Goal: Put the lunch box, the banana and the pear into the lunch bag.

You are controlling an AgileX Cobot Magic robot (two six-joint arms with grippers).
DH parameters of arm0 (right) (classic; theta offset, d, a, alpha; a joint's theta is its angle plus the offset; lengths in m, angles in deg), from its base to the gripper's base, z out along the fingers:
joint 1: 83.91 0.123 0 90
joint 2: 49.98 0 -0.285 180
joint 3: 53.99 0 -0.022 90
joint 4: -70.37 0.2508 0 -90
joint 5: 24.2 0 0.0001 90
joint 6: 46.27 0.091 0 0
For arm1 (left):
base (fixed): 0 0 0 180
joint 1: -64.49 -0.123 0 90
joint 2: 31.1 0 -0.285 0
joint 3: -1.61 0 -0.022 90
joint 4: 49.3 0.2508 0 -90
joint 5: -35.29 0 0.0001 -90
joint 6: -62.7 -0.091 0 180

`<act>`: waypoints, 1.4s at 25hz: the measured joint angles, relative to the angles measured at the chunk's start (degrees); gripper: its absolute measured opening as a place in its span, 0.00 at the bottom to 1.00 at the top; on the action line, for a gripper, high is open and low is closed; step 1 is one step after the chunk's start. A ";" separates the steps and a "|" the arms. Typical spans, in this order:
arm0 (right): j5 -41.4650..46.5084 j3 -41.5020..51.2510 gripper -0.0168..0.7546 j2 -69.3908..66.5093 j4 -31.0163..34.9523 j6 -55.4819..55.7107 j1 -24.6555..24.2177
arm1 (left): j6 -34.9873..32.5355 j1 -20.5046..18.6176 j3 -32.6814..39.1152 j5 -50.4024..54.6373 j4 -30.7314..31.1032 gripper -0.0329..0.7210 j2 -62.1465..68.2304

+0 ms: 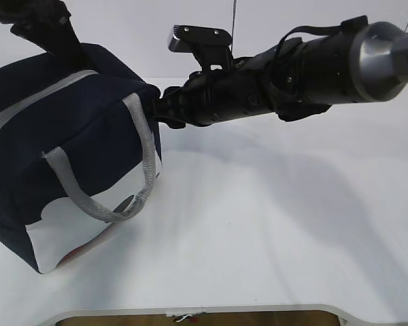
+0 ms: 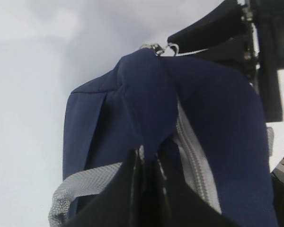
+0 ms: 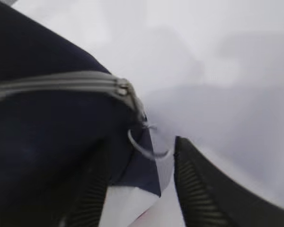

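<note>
1. I see the bag point(image 1: 68, 129) at the left of the white table point(image 1: 272, 238), tilted, with its navy top and grey zipper point(image 1: 34, 98) facing up and left, and a white lower panel towards me.
2. One grey handle point(image 1: 98, 197) hangs in a loop down the near side.
3. My left gripper point(image 2: 146, 189) is clamped on a fold of the bag's navy fabric beside the zipper; in the left wrist view the fabric bunches up between the closed fingers.
4. My right arm point(image 1: 292, 68) reaches in from the right to the bag's end.
5. In the right wrist view the right gripper point(image 3: 137, 189) has its fingers point(image 3: 199, 189) apart, one on each side of the bag's corner.
6. The ring pull point(image 3: 144, 144) hangs at the end of the zipper, between the fingers and above them; neither finger touches it.
7. The zipper looks closed along the part I can see.
8. I cannot see the lunch box, banana or pear in any view.
</note>
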 joint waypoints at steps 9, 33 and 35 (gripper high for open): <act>-1.01 0.00 0.59 4.73 -0.10 -7.31 -0.13 | 0.00 0.00 -0.44 -0.72 1.79 0.06 2.22; -15.48 0.21 0.59 13.22 -0.10 -12.68 -0.13 | 1.85 0.00 -0.53 -1.04 3.70 0.08 3.17; -16.73 1.18 0.59 13.92 -0.10 -12.80 -0.13 | 2.52 0.00 -0.53 -1.04 3.70 0.11 3.17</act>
